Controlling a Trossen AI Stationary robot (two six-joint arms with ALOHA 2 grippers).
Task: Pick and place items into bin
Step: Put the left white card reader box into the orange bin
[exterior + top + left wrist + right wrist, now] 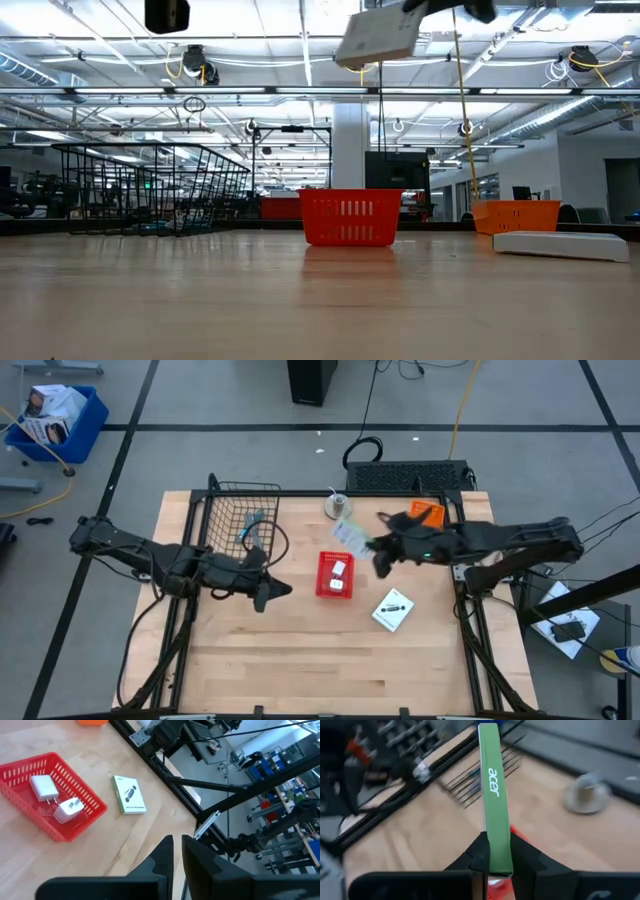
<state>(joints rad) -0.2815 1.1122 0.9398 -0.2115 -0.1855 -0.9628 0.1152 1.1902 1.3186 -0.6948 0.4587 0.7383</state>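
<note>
My right gripper (pixel 372 550) is shut on a flat white packet (pixel 348 535) with a green edge, held high above the table just beyond the red bin (pixel 335 588). Two tiny white blocks (pixel 338 572) lie inside that bin. A second white packet (pixel 393 610) lies flat on the table, to the right of the bin and nearer. Something grey and teal (pixel 253 526) lies in the black wire basket (pixel 225 510). My left gripper (pixel 282 591) hovers shut, left of the red bin, touching nothing. My right gripper pinches the packet between its two fingers (pixel 476 851), one on each flat face, at the end nearest the wrist (pixel 497 855). The packet's green edge (pixel 492 785) juts out ahead of the fingers. In the low view the packet (pixel 378 35) hangs well clear, above the red bin (pixel 350 217).
An orange bin (pixel 427 513) and a small round object (pixel 338 506) sit near the far edge. The wire basket takes up the far-left corner. Bare wood stretches along the near half of the table (pixel 300 660).
</note>
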